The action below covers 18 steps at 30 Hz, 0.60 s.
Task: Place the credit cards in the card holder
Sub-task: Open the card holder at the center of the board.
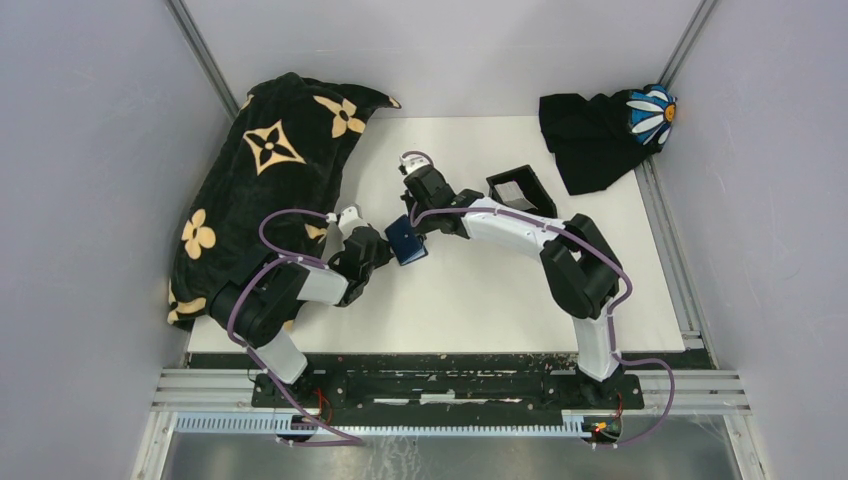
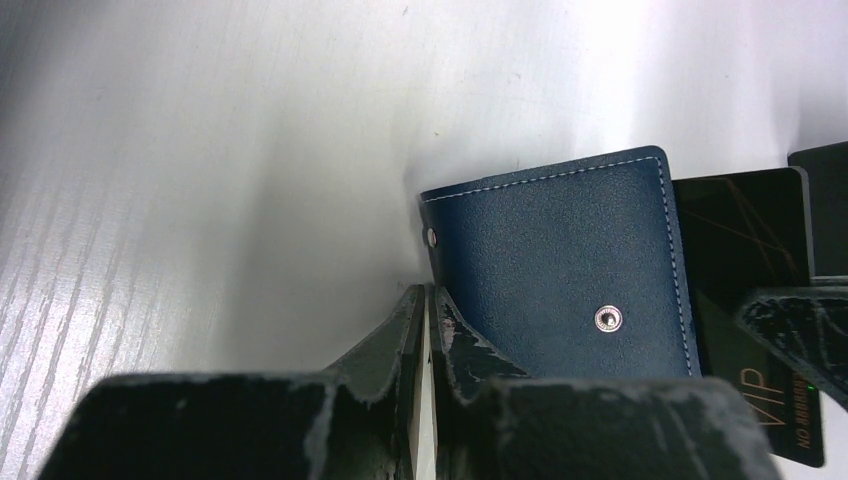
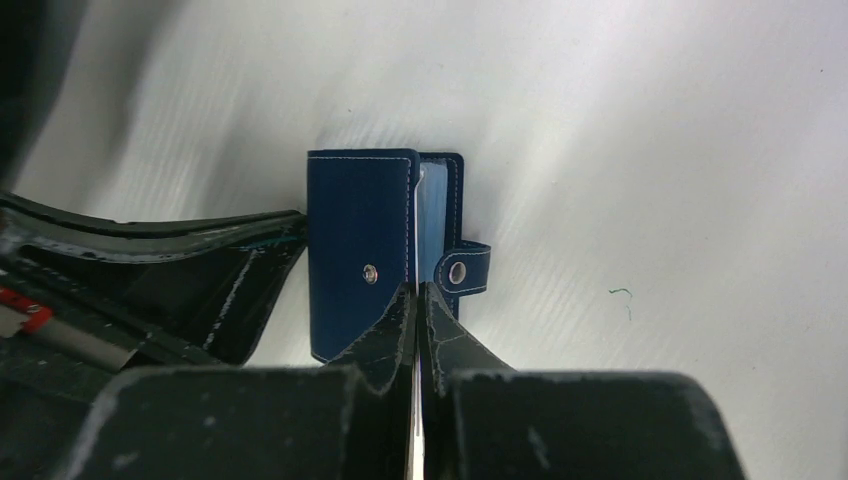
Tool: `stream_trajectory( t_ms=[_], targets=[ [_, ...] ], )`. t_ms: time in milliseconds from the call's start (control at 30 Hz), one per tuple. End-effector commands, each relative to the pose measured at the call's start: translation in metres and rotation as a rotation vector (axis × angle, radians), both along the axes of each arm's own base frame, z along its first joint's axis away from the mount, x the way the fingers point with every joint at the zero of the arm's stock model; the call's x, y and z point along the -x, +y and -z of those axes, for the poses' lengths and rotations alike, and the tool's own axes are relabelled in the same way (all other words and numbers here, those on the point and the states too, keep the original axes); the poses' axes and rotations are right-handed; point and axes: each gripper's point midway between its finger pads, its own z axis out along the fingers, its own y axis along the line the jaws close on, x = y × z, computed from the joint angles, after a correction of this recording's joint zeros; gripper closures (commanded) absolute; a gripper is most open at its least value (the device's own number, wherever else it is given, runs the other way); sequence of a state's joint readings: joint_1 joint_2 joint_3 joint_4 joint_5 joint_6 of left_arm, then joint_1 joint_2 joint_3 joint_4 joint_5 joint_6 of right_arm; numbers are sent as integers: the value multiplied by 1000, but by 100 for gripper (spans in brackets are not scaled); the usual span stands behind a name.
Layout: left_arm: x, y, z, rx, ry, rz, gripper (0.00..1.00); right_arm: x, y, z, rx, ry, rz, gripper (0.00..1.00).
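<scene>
The card holder [image 1: 406,240], a navy-blue wallet with a snap stud, is at mid-table between both grippers. My left gripper [image 1: 384,250] is shut on its edge; in the left wrist view the card holder [image 2: 560,270] runs into the closed left gripper [image 2: 431,292]. A black credit card [image 2: 745,250] with gold "VIP" lettering sticks out of the holder's far side. My right gripper [image 3: 415,288] is shut on that card, which shows edge-on as a thin line and enters the slightly open card holder [image 3: 360,250]. Its snap tab [image 3: 462,272] hangs loose.
An open black tray [image 1: 522,190] stands just behind the right arm. A large black cloth with tan flowers [image 1: 270,190] covers the table's left side. A dark cloth with a daisy [image 1: 600,135] lies at the back right. Bare white table [image 1: 500,290] lies in front.
</scene>
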<state>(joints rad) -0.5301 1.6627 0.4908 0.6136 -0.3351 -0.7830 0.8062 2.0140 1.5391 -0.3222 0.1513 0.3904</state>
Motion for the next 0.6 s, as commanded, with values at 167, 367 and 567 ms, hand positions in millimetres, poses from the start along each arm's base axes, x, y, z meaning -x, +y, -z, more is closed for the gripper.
stream_trajectory(
  t_ms=[167,367,567],
  targets=[
    [39,16,47,-99,176,27,87,-1,15,-42,-171,-31,6,99],
    [42,17,49,-97,178,26,87,3,17,-31,-198,3,10,99],
    [45,19,51,-98,183,24,87,7,21,-28,-246,25,19,99]
  ],
)
